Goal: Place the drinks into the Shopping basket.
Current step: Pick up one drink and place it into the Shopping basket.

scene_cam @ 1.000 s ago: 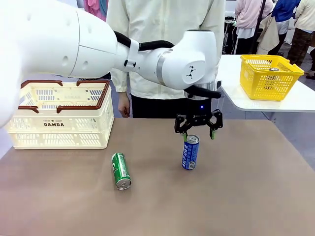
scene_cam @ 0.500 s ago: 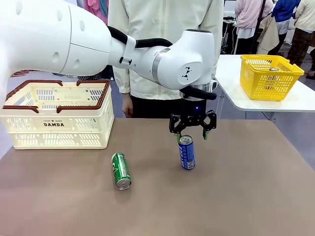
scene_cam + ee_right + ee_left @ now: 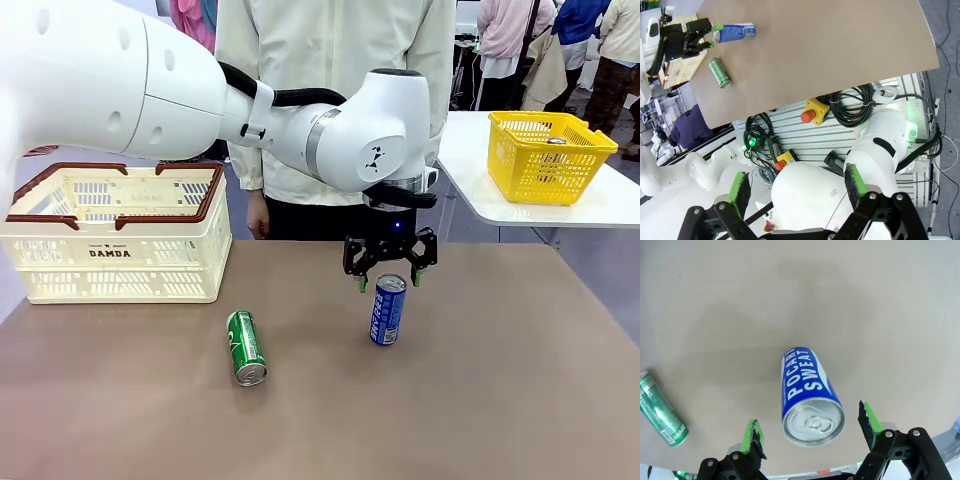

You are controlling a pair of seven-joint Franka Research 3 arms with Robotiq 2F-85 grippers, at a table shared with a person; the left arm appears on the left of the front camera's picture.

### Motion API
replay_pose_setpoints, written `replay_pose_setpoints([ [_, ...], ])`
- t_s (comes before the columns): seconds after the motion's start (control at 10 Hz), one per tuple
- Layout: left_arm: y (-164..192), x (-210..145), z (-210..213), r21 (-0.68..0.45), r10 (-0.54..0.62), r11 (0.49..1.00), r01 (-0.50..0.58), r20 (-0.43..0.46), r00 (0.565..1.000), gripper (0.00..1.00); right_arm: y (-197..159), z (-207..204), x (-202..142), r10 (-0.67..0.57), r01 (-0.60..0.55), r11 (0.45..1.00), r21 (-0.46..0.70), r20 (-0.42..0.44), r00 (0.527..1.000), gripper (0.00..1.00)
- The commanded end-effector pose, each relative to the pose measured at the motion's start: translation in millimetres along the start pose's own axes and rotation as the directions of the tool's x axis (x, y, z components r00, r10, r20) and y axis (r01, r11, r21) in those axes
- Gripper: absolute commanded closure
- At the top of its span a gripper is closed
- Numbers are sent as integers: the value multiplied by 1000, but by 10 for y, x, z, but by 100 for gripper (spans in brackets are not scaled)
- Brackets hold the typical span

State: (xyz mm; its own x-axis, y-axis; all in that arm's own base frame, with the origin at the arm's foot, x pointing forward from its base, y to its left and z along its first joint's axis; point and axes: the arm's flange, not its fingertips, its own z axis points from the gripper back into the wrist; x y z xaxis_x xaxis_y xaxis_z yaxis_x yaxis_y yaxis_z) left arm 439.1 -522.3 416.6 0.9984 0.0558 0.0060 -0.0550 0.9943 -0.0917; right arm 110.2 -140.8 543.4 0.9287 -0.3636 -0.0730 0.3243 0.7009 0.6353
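The blue can [image 3: 386,311] stands upright on the brown table, right of centre. My left gripper [image 3: 388,281] hangs right over it, open, its green fingertips level with the can's silver top on either side and apart from it. The left wrist view looks down on the blue can [image 3: 809,395] between the left gripper's [image 3: 812,429] spread fingers. The green can [image 3: 245,347] lies on its side to the left, also seen as the green can [image 3: 661,410]. The Shopping basket [image 3: 118,262], cream with a brown rim, stands at the table's far left. My right gripper [image 3: 797,189] is open and holds nothing, off the table.
A person in a cream jacket [image 3: 330,90] stands at the far edge, one hand [image 3: 252,214] hanging near the basket. A yellow basket [image 3: 548,155] sits on a white side table [image 3: 590,205] at the back right. Cables and the robot's base [image 3: 850,150] lie below the table's near edge.
My left gripper has shifted a little to the left and lower over the blue can, staying open. The blue can rocked slightly and stands in about the same spot. The green can has not moved.
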Motion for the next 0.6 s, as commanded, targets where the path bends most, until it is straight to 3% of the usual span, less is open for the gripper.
replay_pose_setpoints([
  [0.0, 93, -45, -13, 6, 19, 1000, -19, 2, 1000, 0, -40, 28, -90, 22, -22, 1000, 12, 0, 1000, 0],
  [0.5, 128, 9, -317, 7, 5, 1000, -5, -62, 998, 0, -40, 28, -90, 22, -22, 1000, 12, 0, 1000, 0],
])
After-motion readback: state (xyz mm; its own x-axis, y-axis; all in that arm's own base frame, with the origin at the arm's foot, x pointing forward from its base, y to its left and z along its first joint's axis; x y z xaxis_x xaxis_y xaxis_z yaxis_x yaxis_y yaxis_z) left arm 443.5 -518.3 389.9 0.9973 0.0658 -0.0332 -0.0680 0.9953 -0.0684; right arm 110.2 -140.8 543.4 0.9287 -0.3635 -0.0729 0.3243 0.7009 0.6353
